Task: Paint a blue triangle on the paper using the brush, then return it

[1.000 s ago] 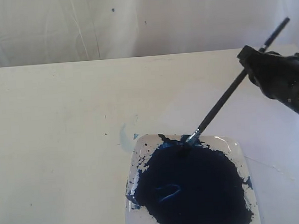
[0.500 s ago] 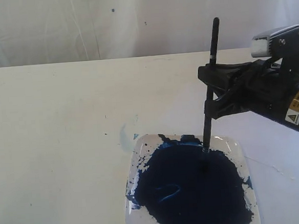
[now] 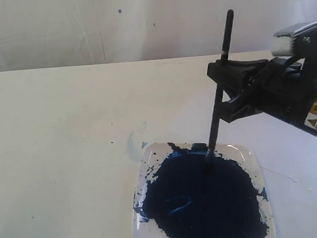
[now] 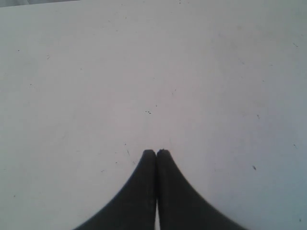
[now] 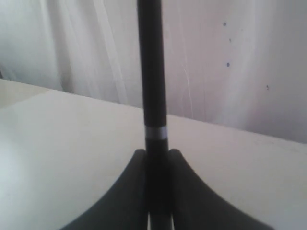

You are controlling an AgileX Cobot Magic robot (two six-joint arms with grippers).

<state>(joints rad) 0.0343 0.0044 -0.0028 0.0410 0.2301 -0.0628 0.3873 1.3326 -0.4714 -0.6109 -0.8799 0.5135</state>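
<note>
right pincer (image 3: 220, 90) clamped on a near-upright brush (image 3: 213, 127), tip in blue paint.
the pincer's two black fingers grip the thin black handle partway up. the brush's lower end dips into a dark-blue paint pool (image 3: 208, 202), near the far edge of a clear square dish (image 3: 249, 152) on the pale worktop (image 3: 56, 131). the left pincer (image 4: 156, 152) is pressed together, holding nothing, above the worktop.

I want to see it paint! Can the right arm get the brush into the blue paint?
Probably yes. The right tool holds the brush nearly upright, and its tip seems to be dipped at the far edge of the blue paint in the dish. Nothing blocks it.
</note>
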